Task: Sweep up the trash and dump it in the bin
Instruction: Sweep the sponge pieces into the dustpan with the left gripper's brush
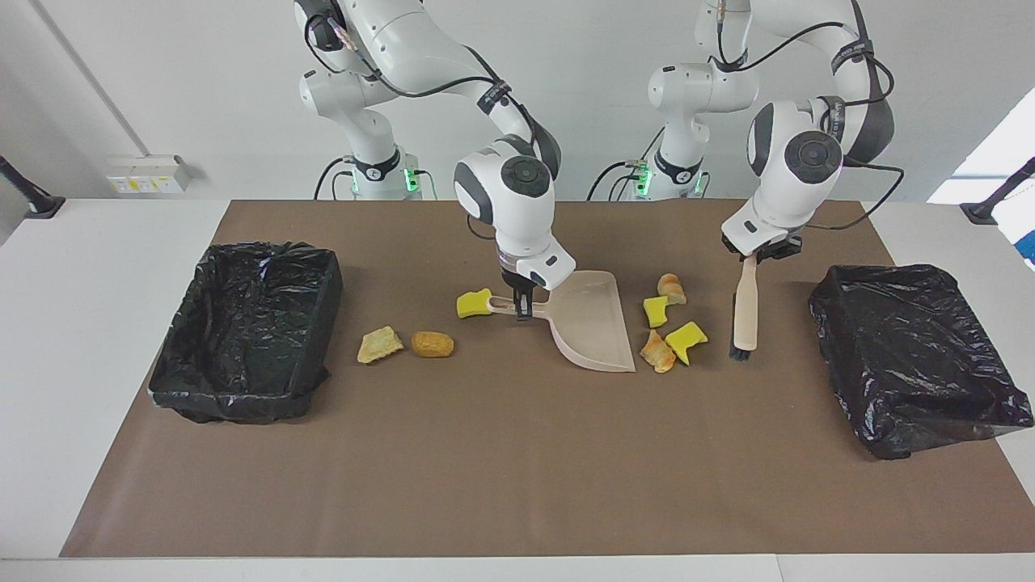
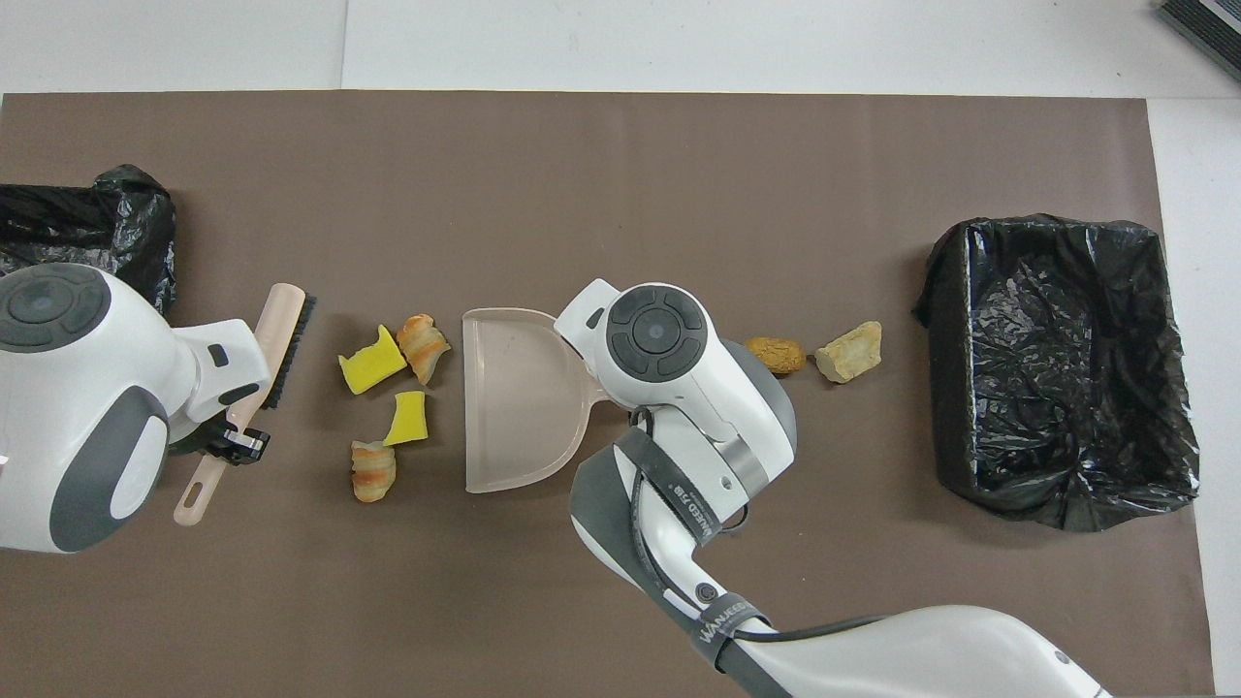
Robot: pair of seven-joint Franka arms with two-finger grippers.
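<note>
- Right gripper (image 1: pixel 521 305) is gripping the dustpan (image 1: pixel 594 323) by its handle, fingers clenched on it, pan mouth facing the scraps.
- Left gripper (image 1: pixel 764 252) is holding the brush (image 1: pixel 745 311) by its handle, fingers clamped, bristles up off the table (image 1: pixel 501 453).
- Four pieces of trash (image 1: pixel 669 323) are lying between pan and brush.
- Seen from overhead, the brush is sitting at 9 o'clock of them, the pan at 3 o'clock.
- Yellow sponge chunk (image 1: pixel 472 303) is lying beside the pan handle.
- Brown nugget (image 1: pixel 432 344) and tan wedge (image 1: pixel 379 344) are lying toward the bin (image 1: pixel 247 331) at the right arm's end.
- Second bin (image 1: pixel 914 356) is sitting at the left arm's end.
</note>
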